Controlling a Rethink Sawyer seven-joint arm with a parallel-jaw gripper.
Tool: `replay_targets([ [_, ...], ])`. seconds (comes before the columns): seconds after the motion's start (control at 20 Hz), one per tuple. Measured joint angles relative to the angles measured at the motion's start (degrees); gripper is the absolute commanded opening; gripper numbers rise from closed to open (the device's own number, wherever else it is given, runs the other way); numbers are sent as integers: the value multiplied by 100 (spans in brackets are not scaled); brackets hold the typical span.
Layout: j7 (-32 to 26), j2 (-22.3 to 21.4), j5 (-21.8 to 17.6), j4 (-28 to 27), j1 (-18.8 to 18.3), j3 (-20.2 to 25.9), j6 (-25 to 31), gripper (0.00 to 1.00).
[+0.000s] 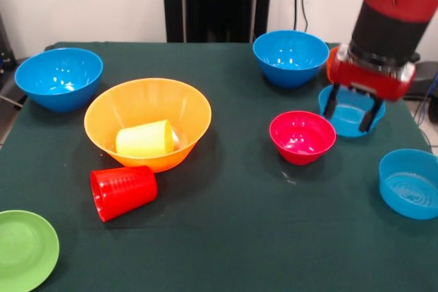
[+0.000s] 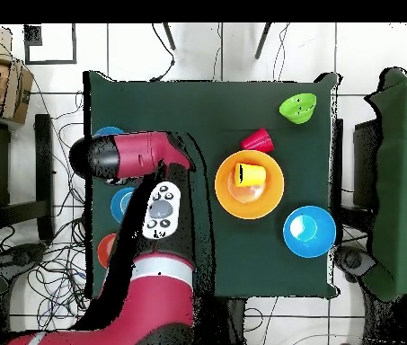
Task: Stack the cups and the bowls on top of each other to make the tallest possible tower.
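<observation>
The big yellow-orange bowl (image 1: 147,97) stands left of centre with the yellow cup (image 1: 145,139) lying on its side inside it. The red ribbed cup (image 1: 123,191) lies on its side on the cloth just in front of it. My gripper (image 1: 350,109) is open and empty, fingers pointing down over a pale blue bowl (image 1: 346,126) at the right. A pink-red bowl (image 1: 302,136) sits left of that one. In the overhead view the arm hides the gripper; the big bowl (image 2: 225,193), yellow cup (image 2: 250,174) and red cup (image 2: 257,140) show.
Deep blue bowls stand at the far left (image 1: 59,78) and at the back (image 1: 291,57). Another pale blue bowl (image 1: 410,182) is at the right edge. The light green plate (image 1: 24,247) is at the near left corner. An orange bowl (image 1: 331,64) peeks from behind the gripper.
</observation>
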Motion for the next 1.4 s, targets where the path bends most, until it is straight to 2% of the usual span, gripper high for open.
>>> replay_targets([
  [0.1,0,-299,0,177,-104,38,0,100],
  [0.25,0,-496,-1,228,-172,43,-1,100],
  [0.45,0,-582,-1,212,-158,42,0,100],
  [0.7,0,-455,-1,65,20,36,0,100],
  [1.1,0,-46,1,-384,550,-37,0,100],
  [1.4,0,187,1,-573,726,-49,0,100],
])
